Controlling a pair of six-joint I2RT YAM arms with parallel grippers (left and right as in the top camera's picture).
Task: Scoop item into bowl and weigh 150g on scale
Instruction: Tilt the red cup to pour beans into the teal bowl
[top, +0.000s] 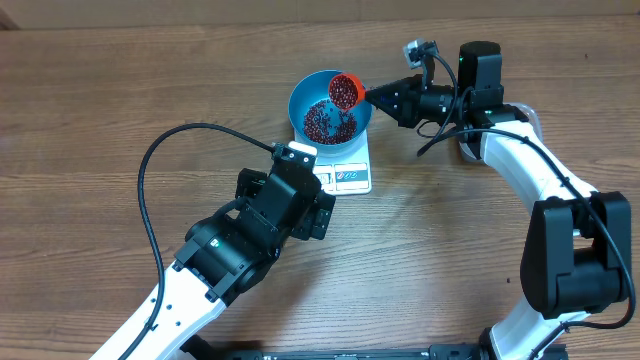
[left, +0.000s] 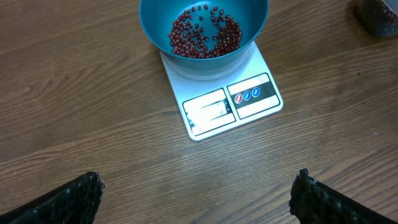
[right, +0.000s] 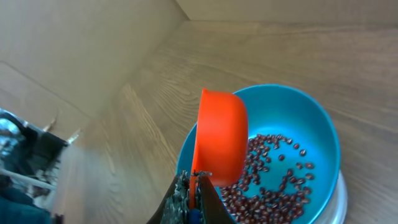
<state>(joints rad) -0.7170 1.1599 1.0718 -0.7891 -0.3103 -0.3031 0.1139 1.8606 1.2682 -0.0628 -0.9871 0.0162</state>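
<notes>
Small flat white rectangular scale (left: 219, 107) lies on the brown wood-grain worktop (top: 100, 100). It has a smooth plastic top, a pale display window and three small round red and blue marks on the panel along its edge; the reading is not legible. A round, deep, smooth blue bowl (top: 330, 108) sits on the scale's platform and covers most of it, leaving only the panel end bare. The small dark red-brown oval beans (left: 205, 34) lie loose in the bottom of the bowl, a thin scatter, thicker on one side. A round orange plastic scoop (top: 346, 90) hangs over the bowl's rim on the side away from the scale's panel. It is tilted, with more beans visible in its cup from overhead. In the right wrist view its smooth curved back faces the camera and hides part of the bowl's rim. Right claw (top: 372, 96) is pressed together, pinching the scoop's handle, black fingers pointing at the bowl from beside the scale. Left claw (left: 196, 199) is spread wide and empty, above bare worktop off the panel end of the scale, touching nothing; its textured black fingertips (left: 68, 202) are at the frame corners. In the overhead view the left wrist hides one panel-end corner of the scale. A black cable (top: 150, 190) loops over the worktop beyond the left arm, well apart from the scale. A dark rounded object (left: 379, 15) beside the scale is cut off by the frame edge; cannot identify.
</notes>
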